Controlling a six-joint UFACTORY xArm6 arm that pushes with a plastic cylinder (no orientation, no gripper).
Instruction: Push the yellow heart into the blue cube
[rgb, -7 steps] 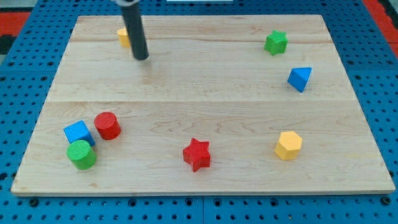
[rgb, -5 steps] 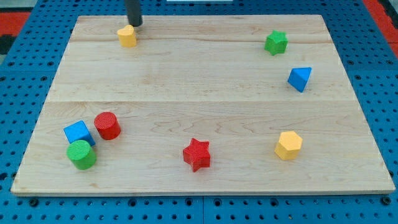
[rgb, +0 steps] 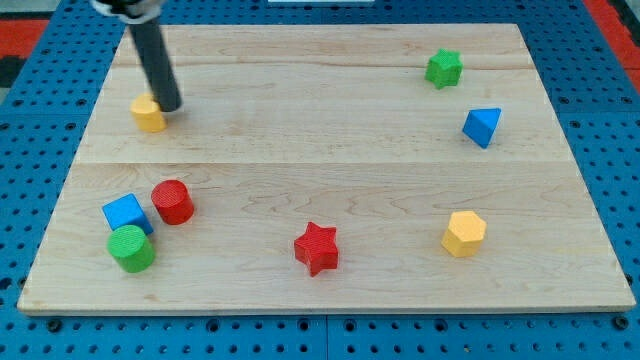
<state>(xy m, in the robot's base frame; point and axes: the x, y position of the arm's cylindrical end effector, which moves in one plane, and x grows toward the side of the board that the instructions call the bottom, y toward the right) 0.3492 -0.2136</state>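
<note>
The yellow heart (rgb: 148, 115) lies on the wooden board (rgb: 330, 150) at the view's upper left. My tip (rgb: 169, 104) touches its upper right side. The rod slants up to the view's top left. The blue cube (rgb: 126, 214) sits at the view's lower left, well below the heart. A green cylinder (rgb: 131, 248) touches the cube's lower side and a red cylinder (rgb: 172, 201) stands just to its right.
A red star (rgb: 317, 247) lies at bottom centre. A yellow hexagonal block (rgb: 464, 233) is at lower right. A blue triangular block (rgb: 482, 126) and a green star (rgb: 443, 68) are at upper right. Blue pegboard surrounds the board.
The yellow heart has slid down and left from near the board's top edge. My tip went around above it and now pushes it from the upper right.
</note>
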